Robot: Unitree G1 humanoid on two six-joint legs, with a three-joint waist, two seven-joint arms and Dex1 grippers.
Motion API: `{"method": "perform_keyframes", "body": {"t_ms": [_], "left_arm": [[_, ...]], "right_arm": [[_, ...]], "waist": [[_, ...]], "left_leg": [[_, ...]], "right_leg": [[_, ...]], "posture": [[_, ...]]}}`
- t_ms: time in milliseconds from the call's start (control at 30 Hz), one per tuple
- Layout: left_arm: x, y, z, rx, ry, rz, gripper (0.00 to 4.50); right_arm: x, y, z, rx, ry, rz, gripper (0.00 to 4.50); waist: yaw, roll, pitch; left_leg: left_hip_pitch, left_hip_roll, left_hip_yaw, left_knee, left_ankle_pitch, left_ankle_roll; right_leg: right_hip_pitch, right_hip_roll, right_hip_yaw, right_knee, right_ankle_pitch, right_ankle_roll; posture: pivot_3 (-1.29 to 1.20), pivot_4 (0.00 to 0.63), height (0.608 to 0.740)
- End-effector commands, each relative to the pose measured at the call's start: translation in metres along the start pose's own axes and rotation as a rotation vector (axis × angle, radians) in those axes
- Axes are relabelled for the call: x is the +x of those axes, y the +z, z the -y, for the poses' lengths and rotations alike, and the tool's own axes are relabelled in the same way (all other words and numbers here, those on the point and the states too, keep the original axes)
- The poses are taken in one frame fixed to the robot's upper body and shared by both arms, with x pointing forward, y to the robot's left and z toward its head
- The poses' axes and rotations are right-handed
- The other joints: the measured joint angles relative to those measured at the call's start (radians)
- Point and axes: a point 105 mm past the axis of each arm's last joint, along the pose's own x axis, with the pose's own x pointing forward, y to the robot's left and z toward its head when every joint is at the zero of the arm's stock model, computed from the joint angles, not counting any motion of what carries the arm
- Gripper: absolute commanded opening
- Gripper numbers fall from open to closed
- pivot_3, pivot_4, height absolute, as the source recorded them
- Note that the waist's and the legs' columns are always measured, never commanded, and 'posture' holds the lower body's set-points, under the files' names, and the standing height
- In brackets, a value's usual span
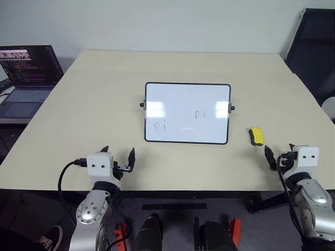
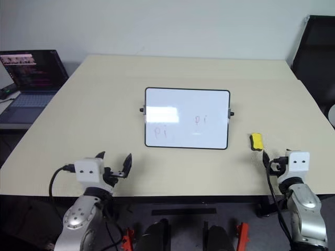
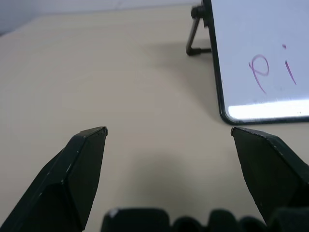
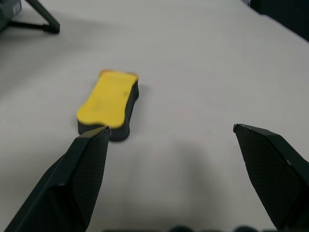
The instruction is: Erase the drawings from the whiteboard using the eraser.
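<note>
Nearest the camera, both tools are held low over the tabletop's near edge. At the near left, the left tool (image 1: 119, 158) is seen with its black fingers (image 3: 79, 169) spread apart and nothing between them, only bare tabletop (image 1: 78, 130) lying ahead of it. At the near right corner, the right tool (image 4: 169, 179) is likewise spread wide and empty. The eraser (image 1: 256, 136) is found just beyond that tool, yellow side up, dark underside on the tabletop, slightly off the line between its fingers and apart from them. The whiteboard (image 1: 187, 99) is placed at the middle of the tabletop, propped on a small black stand, its near edge well clear of both tools. The drawings (image 1: 200, 114) are seen on its lower half, one toward the near left corner of the board and one nearer its centre. Off the tabletop's far left corner a laptop (image 1: 26, 73) is set open, and a dark chair (image 1: 314, 52) is seen past the far right corner.
</note>
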Motion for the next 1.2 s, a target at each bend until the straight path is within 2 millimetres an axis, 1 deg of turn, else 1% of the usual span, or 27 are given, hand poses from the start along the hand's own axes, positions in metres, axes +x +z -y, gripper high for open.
{"method": "perform_keyframes", "body": {"t_ms": [33, 100, 167, 233, 333, 433, 533, 600, 633, 733, 800, 833, 967, 1067, 1133, 1200], "left_arm": [[0.000, 0.013, 0.008, 0.014, -0.044, 0.047, 4.50], [0.002, 0.008, 0.009, 0.024, -0.054, 0.020, 4.50], [0.003, 0.011, 0.011, 0.023, -0.074, 0.013, 4.50], [0.004, 0.013, 0.015, 0.018, -0.131, 0.005, 4.50], [0.005, 0.023, 0.023, 0.041, -0.259, 0.018, 4.50], [0.003, 0.039, 0.037, 0.037, -0.441, 0.057, 4.50], [0.004, 0.045, 0.033, 0.089, -0.555, 0.047, 4.50], [0.006, 0.049, 0.027, 0.123, -0.614, 0.034, 4.50], [0.007, 0.052, 0.027, 0.131, -0.652, 0.030, 4.50], [0.015, 0.070, 0.031, 0.161, -0.805, 0.036, 4.50], [0.021, 0.085, 0.044, 0.198, -0.939, 0.048, 4.50], [0.022, 0.090, 0.047, 0.210, -0.992, 0.048, 4.50], [0.025, 0.113, 0.059, 0.252, -1.195, 0.042, 4.50], [0.027, 0.125, 0.071, 0.279, -1.328, 0.032, 4.50], [0.029, 0.129, 0.077, 0.315, -1.392, 0.028, 4.50], [0.029, 0.136, 0.085, 0.346, -1.472, 0.025, 4.50]], "right_arm": [[0.001, 0.009, -0.006, -0.042, 0.031, 0.015, 4.47], [0.000, 0.005, -0.008, -0.041, 0.029, 0.000, 4.47], [-0.003, 0.009, -0.011, -0.034, 0.039, 0.010, 4.47], [-0.006, 0.016, -0.015, -0.042, 0.049, 0.026, 4.47], [-0.008, 0.029, -0.022, -0.024, 0.066, 0.056, 4.47], [-0.008, 0.040, -0.035, -0.012, 0.138, 0.066, 4.47], [-0.009, 0.049, -0.055, 0.017, 0.227, 0.059, 4.47], [-0.008, 0.055, -0.061, 0.021, 0.234, 0.057, 4.47], [-0.007, 0.059, -0.063, 0.032, 0.231, 0.060, 4.47], [-0.001, 0.076, -0.063, 0.044, 0.200, 0.065, 4.47], [0.004, 0.074, -0.054, -0.011, 0.147, -0.008, 4.47], [0.005, 0.075, -0.052, -0.035, 0.120, -0.019, 4.47], [0.014, 0.088, -0.052, 0.032, 0.075, -0.038, 4.47], [0.024, 0.086, -0.048, 0.104, 0.042, -0.097, 4.47], [0.029, 0.084, -0.047, 0.127, 0.039, -0.122, 4.47], [0.035, 0.082, -0.042, 0.153, 0.024, -0.136, 4.47]], "waist": [[0.000, 0.000, 0.000], [0.000, 0.000, 0.000], [0.001, 0.000, 0.000], [0.001, 0.000, 0.000], [0.000, 0.000, 0.000], [0.001, 0.000, 0.000], [0.000, 0.000, 0.000], [-0.001, 0.001, 0.000], [-0.001, 0.001, 0.000], [0.000, 0.001, 0.000], [0.008, 0.001, 0.000], [0.014, 0.001, 0.000], [0.016, 0.001, 0.000], [0.014, 0.001, 0.001], [0.008, 0.001, 0.001], [0.004, 0.001, 0.001]], "left_leg": [[0.000, 0.000, 0.000, 0.000, 0.000, 0.000], [0.000, 0.000, 0.000, 0.000, 0.000, 0.000], [0.000, 0.000, 0.000, 0.000, 0.000, 0.000], [0.000, 0.000, 0.000, 0.000, 0.000, 0.000], [0.000, 0.000, 0.000, 0.000, 0.000, 0.000], [0.000, 0.000, 0.000, 0.000, 0.000, 0.000], [0.000, 0.000, 0.000, 0.000, 0.000, -0.001], [0.000, 0.001, 0.000, 0.000, 0.000, -0.001], [0.000, 0.001, 0.000, 0.000, 0.000, 0.000], [-0.001, 0.001, 0.000, 0.000, 0.000, 0.000], [-0.002, 0.000, 0.000, 0.000, 0.000, 0.000], [-0.002, 0.000, 0.000, 0.000, 0.000, 0.000], [-0.003, 0.000, 0.002, -0.001, 0.000, 0.000], [-0.005, 0.001, 0.002, -0.001, 0.000, 0.000], [-0.005, 0.001, 0.002, -0.002, 0.000, 0.001], [-0.005, 0.001, 0.002, -0.002, 0.000, 0.001]], "right_leg": [[0.000, 0.000, 0.000, 0.000, 0.000, 0.000], [0.000, 0.000, 0.000, 0.000, 0.000, 0.000], [0.000, 0.000, 0.000, 0.000, 0.000, 0.000], [0.000, 0.000, 0.000, 0.000, 0.000, 0.000], [-0.001, 0.000, 0.000, 0.000, 0.000, 0.000], [-0.001, 0.000, 0.000, 0.000, 0.000, 0.000], [-0.001, 0.000, 0.000, 0.000, 0.000, 0.000], [-0.002, 0.000, 0.000, 0.000, 0.000, 0.000], [-0.006, 0.000, 0.000, 0.000, 0.000, 0.000], [-0.008, 0.000, 0.000, 0.001, 0.000, -0.001], [-0.009, 0.000, 0.000, 0.002, 0.000, -0.001], [-0.009, 0.000, 0.000, 0.001, 0.000, 0.000], [-0.008, 0.000, 0.001, 0.001, 0.000, 0.000], [-0.009, 0.001, 0.001, 0.003, 0.003, 0.005], [-0.008, 0.002, 0.001, 0.003, 0.003, 0.006], [-0.008, 0.002, 0.001, 0.003, 0.003, 0.006]], "posture": [[0.00, 0.150, 0.740], [0.00, 0.150, 0.740], [0.00, 0.150, 0.740], [0.00, 0.150, 0.740], [0.00, 0.150, 0.740], [0.00, 0.150, 0.740], [0.00, 0.150, 0.740], [0.00, 0.150, 0.740], [0.00, 0.150, 0.740], [0.00, 0.150, 0.740], [0.00, 0.150, 0.740], [0.00, 0.150, 0.740], [0.00, 0.150, 0.740], [0.00, 0.150, 0.740], [0.00, 0.150, 0.740], [0.00, 0.150, 0.740]]}}
